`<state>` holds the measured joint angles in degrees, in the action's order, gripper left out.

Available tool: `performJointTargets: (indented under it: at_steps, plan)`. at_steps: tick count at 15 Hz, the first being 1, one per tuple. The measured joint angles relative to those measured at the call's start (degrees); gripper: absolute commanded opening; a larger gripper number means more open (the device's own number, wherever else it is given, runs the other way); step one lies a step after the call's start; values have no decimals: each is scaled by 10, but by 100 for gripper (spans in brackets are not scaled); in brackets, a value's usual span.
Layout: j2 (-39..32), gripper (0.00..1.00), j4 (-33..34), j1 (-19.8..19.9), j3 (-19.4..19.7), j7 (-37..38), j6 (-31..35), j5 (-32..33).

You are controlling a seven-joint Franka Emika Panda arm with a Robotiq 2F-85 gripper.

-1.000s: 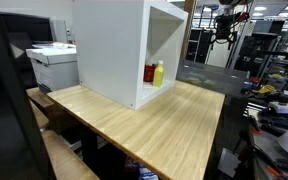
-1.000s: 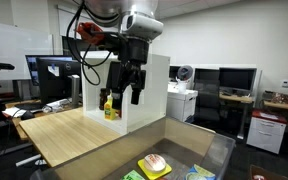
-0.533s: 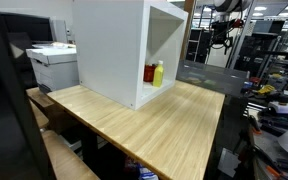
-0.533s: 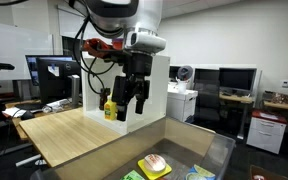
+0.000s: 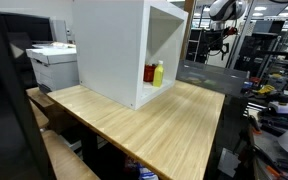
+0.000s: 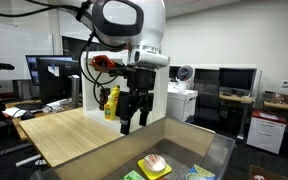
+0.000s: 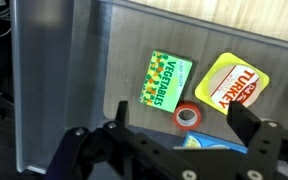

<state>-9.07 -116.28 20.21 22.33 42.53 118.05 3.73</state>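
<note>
The grey bin [image 7: 124,50] is holding four things on its floor. Near the bin's middle, a green box [image 7: 169,82] is lying flat, and its label is reading "VEGETABLES" in dark green letters. Just beside it, towards the bin's far side in the wrist view, a yellow pack [image 7: 236,83] is showing the word "TURKEY" on a white patch. A small red-rimmed ring [image 7: 187,117] is sitting between the two and close to the box's corner. A blue item [image 7: 199,142] is peeking out under the tool, too hidden to read.

The gripper [image 6: 133,122] is hanging over the bin's rim in an exterior view, and its fingers [image 7: 74,145] are standing spread wide, pinching nothing, with the ring and the green box closest beneath.

Beyond the bin, a white cabinet [image 5: 109,45] is resting on a wooden table [image 5: 154,125] and sheltering a yellow bottle [image 5: 158,73] beside a red bottle [image 5: 149,74]. Their labels are too small to read.
</note>
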Motion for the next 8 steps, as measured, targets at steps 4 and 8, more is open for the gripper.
performJointTargets:
  at_steps: [4, 8]
  plan:
    - [-21, 100, 2, 0, 0, 12, 10, -4]
    - [-45, 100, 12, 0, 1, 14, 25, -18]
